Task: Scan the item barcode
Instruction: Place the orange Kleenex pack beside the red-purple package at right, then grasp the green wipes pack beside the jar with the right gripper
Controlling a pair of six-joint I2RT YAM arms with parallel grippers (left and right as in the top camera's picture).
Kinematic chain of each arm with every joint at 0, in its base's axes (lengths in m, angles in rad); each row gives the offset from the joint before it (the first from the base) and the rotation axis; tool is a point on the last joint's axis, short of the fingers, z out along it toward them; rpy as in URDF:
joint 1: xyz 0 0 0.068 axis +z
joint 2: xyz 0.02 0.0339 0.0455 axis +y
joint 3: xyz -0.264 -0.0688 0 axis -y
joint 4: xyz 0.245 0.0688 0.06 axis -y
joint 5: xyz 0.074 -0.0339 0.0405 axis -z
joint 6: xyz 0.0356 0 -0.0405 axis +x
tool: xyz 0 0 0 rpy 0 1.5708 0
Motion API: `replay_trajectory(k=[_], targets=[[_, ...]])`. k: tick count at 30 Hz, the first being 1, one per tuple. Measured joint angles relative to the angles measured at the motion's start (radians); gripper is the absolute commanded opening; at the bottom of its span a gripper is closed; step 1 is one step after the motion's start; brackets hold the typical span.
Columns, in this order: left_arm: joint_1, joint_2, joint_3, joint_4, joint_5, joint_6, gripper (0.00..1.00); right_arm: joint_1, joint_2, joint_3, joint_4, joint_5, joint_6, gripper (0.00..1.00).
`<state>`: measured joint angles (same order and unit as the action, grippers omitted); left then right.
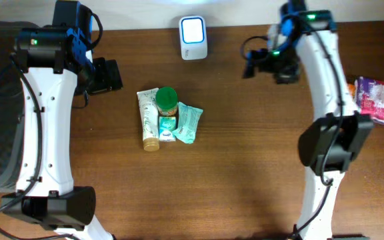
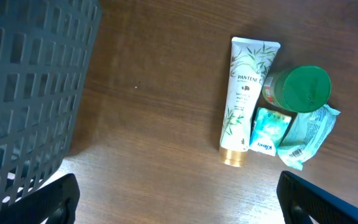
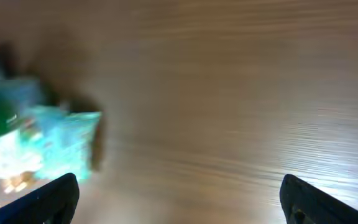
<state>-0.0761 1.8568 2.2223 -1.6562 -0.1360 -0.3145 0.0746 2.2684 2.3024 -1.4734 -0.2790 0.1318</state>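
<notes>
**A:** How do the end effectors stand?

**B:** The left end effector point(image 2: 178, 180) is spread wide, with nothing between its fingers point(image 2: 51, 202). It hangs over bare counter point(image 2: 148, 130) beside the basket point(image 2: 23, 93). The right end effector point(image 3: 179, 180) is spread just as wide and is also empty, near the scanner point(image 1: 193, 37).

**A:** And the items?

**B:** They are bunched mid-counter, between the arms. A tube point(image 1: 149, 120) lies flat with a green-lidded jar point(image 1: 167, 100) touching it. A small box point(image 1: 167, 129) sits just below the jar, and a teal packet point(image 1: 189, 124) rests against the box.

**A:** The scanner?

**B:** It is at the far edge with its screen lit, apart from the pile. A pink pack point(image 1: 377, 99) lies at the right edge.
</notes>
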Motion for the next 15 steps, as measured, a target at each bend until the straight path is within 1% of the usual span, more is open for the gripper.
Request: replay_trajectory(k=[1,2,4,5,6,7,9,11,12,13,14,15], targets=[[0.000,0.000,0.000,0.000,0.000,0.000,0.99,0.105,0.002,0.000,0.005,-0.011,0.001,0.99],[0.000,0.000,0.000,0.000,0.000,0.000,0.99,0.143,0.003,-0.001,0.011,-0.011,0.000,0.99],[0.000,0.000,0.000,0.000,0.000,0.000,0.99,0.266,0.004,-0.008,0.019,-0.007,0.001,0.99],[0.000,0.000,0.000,0.000,0.000,0.000,0.99,0.315,0.004,-0.018,0.031,0.028,0.029,0.99],[0.000,0.000,0.000,0.000,0.000,0.000,0.99,0.389,0.006,-0.042,0.047,0.097,0.077,0.99],[0.000,0.000,0.000,0.000,0.000,0.000,0.99,0.462,0.008,-0.084,0.079,0.217,0.182,0.99],[0.000,0.000,0.000,-0.001,0.000,0.000,0.99,0.542,0.011,-0.145,0.135,0.321,0.291,0.99],[0.000,0.000,0.000,-0.001,0.000,0.000,0.99,0.623,0.014,-0.234,0.262,0.382,0.360,0.99],[0.000,0.000,0.000,0.000,0.000,0.000,0.99,0.638,0.015,-0.264,0.311,0.399,0.370,0.97],[0.000,0.000,0.000,0.000,0.000,0.000,0.99,0.648,0.016,-0.287,0.334,0.412,0.374,0.85],[0.000,0.000,0.000,0.000,0.000,0.000,0.99,0.650,0.016,-0.299,0.345,0.422,0.380,0.79],[0.000,0.000,0.000,0.000,0.000,0.000,0.99,0.650,0.016,-0.299,0.347,0.436,0.387,0.76]])
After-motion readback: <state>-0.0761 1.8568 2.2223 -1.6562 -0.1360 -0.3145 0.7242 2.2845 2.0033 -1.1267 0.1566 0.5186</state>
